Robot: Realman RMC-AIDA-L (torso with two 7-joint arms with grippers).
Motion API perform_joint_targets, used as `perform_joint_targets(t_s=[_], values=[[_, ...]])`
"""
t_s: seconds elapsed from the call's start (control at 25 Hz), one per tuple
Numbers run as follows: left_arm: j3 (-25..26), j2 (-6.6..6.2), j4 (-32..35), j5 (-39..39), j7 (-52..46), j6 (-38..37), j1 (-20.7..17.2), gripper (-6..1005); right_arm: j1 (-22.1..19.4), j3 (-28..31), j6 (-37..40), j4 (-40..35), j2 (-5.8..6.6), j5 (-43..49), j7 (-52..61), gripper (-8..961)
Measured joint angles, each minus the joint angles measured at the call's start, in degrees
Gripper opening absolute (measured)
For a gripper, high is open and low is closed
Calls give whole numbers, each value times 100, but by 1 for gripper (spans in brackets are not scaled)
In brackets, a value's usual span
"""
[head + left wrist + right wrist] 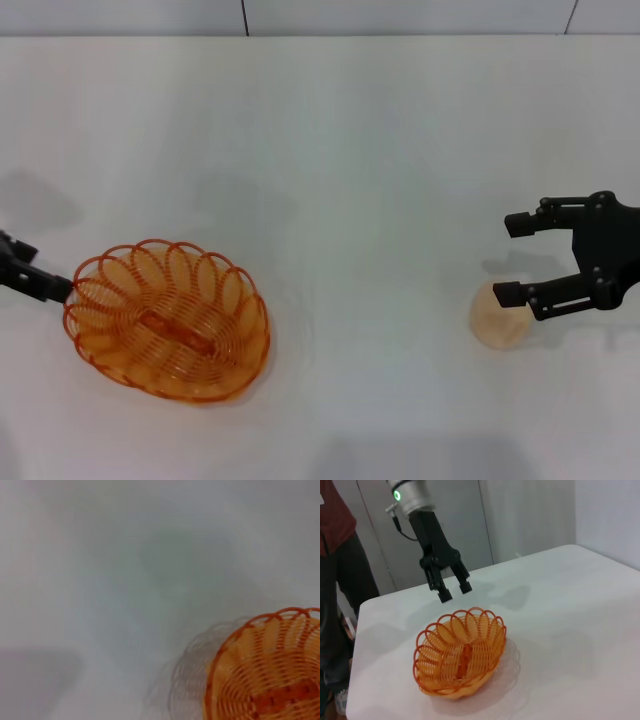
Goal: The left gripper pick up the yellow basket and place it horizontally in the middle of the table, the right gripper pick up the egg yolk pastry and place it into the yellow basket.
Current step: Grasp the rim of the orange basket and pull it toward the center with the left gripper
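Observation:
The yellow basket [165, 322] lies upright on the white table [350, 150] at the front left; it also shows in the left wrist view [270, 672] and the right wrist view [460, 650]. My left gripper [45, 283] is at the basket's left rim; in the right wrist view [454, 592] it is open, empty and just above that rim, not touching. The egg yolk pastry [497, 322] lies on the table at the right. My right gripper [510, 260] is open over it, with its nearer finger [520, 295] overlapping the pastry's top edge.
The table's far edge [320, 37] meets a grey wall. In the right wrist view a person in a dark red top [335, 570] stands beyond the table's left end, in front of grey panels [470, 520].

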State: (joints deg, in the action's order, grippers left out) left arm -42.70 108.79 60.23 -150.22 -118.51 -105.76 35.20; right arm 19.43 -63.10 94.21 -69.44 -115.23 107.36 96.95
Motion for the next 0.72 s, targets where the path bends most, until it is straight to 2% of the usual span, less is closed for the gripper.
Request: perform_joint_targets(t_s=[0.2,0.52,0.72], values=[[-10,120,-353,-193,37,297,121,874,2,-9,10,17,0,-29,-36,869],[-15,193,-597,-321,37,487,223,873,0,-68,16,28,0,-44,-71,869],[-19,195,-704,-333,25,540,241,873,-2,-75,8,32,0,-44,-71,869]])
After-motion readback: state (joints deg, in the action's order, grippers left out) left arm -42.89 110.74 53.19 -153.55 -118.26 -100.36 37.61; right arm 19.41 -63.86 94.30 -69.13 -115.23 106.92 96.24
